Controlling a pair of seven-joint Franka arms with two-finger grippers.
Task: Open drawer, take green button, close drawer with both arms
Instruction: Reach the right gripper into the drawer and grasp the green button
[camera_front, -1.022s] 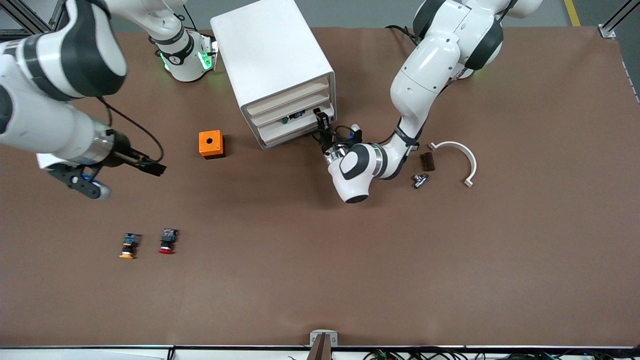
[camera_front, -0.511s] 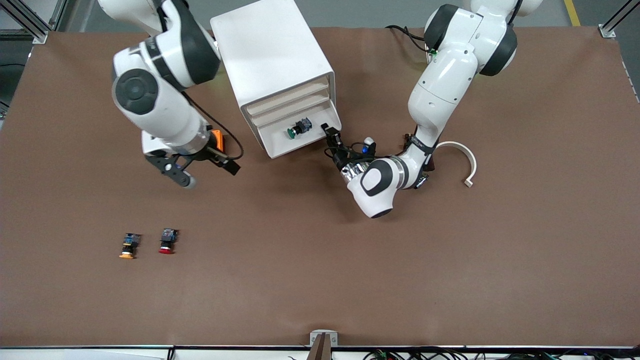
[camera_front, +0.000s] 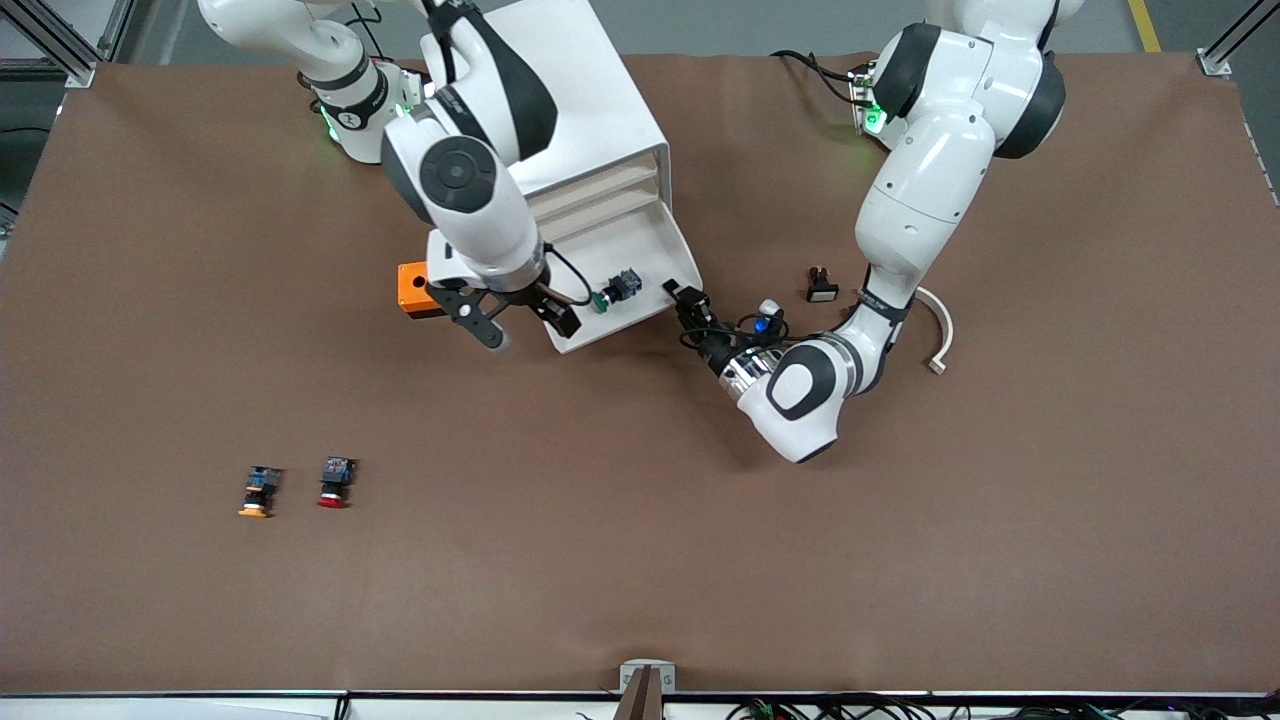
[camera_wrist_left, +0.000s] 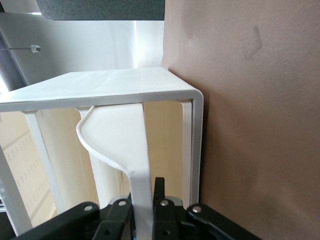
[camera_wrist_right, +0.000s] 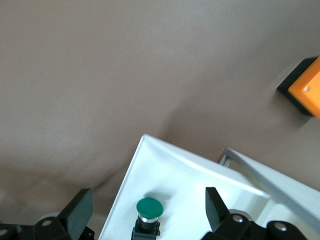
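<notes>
The bottom drawer (camera_front: 625, 250) of the white cabinet (camera_front: 540, 100) stands pulled out toward the front camera. The green-capped button (camera_front: 615, 291) lies in it near its front edge. My left gripper (camera_front: 690, 300) is shut on the drawer's front lip at the corner toward the left arm's end; in the left wrist view the black fingers (camera_wrist_left: 167, 200) clamp the white lip (camera_wrist_left: 135, 150). My right gripper (camera_front: 527, 325) is open and empty, over the drawer's other front corner. In the right wrist view the button (camera_wrist_right: 149, 207) shows between the spread fingers (camera_wrist_right: 80, 210), lower down in the drawer (camera_wrist_right: 175, 175).
An orange box (camera_front: 420, 290) sits beside the cabinet toward the right arm's end, partly under the right arm. An orange-capped button (camera_front: 257, 492) and a red-capped one (camera_front: 335, 482) lie nearer the front camera. A white curved piece (camera_front: 940, 330) and a small black part (camera_front: 822, 285) lie by the left arm.
The left gripper has pulled the bottom drawer out toward the front camera, uncovering the green button. The right arm has swung in from its end of the table to over the drawer.
</notes>
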